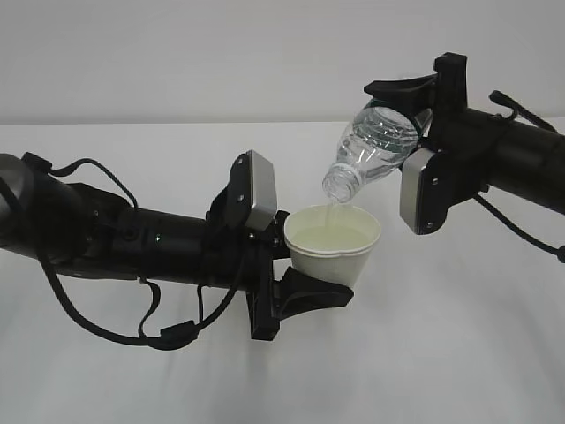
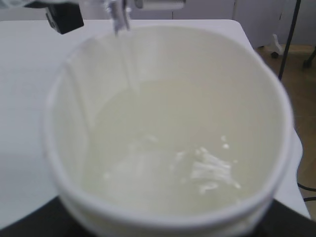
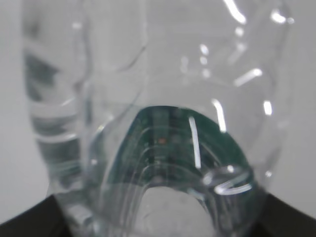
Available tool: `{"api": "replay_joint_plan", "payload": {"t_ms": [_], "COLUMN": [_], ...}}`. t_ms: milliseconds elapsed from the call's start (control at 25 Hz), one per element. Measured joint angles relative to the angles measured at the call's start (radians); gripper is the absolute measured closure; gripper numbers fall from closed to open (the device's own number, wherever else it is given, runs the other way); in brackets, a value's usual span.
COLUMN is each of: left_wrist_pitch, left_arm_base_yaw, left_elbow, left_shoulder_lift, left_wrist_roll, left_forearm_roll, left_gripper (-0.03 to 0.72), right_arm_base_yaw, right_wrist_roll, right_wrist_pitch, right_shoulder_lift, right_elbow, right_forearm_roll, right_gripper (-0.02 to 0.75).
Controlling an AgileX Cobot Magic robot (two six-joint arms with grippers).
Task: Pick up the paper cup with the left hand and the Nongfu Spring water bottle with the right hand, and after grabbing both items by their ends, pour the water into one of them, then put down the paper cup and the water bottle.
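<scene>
We see 2 black arms meeting above a white table (image 1: 459, 353). The left hand (image 1: 305, 265) reaches in from the left side of the scene, and its 2 fingers stand partly apart, closed around the lower part of the paper cup (image 1: 334, 243). The cup is held clear of the table, upright or very nearly so, its rolled rim facing up. One black finger (image 1: 313, 291) shows under and in front of the cup; the other is hidden behind it.

The right hand (image 1: 415, 110) comes in from the right, higher up, and its fingers, likewise partly apart, grip the base end of the Nongfu Spring water bottle (image 1: 375, 146). The bottle is tilted steeply, its open mouth pointing down and to the left, just above the far rim of the cup. A thin stream of the water (image 1: 331, 205) falls from the mouth into the cup.

In the left wrist view we look straight into the cup (image 2: 276, 113); pale liquid (image 2: 168, 163) fills much of it, with bright ripples on the surface, and the stream (image 2: 126, 59) comes in at the top, a little left of centre. In the right wrist view the clear ribbed bottle (image 3: 148, 74) fills the frame, its dark green label (image 3: 163, 143) seen through the plastic; the fingertips show in the bottom corners here.
</scene>
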Motion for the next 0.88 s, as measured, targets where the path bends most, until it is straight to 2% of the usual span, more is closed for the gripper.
{"api": "replay_joint_plan", "payload": {"t_ms": [880], "left_wrist_pitch": [0.0], "left_arm_base_yaw": [0.0], "left_elbow": [0.0], "left_shoulder_lift": [0.0], "left_wrist_roll": [0.0], "left_forearm_roll": [0.002], "left_gripper": [0.267], "right_arm_base_yaw": [0.0], "right_wrist_roll": [0.0], "right_wrist_pitch": [-0.003], "right_shoulder_lift": [0.0], "right_elbow": [0.0], "right_forearm_roll": [0.001], "right_gripper": [0.291]}}
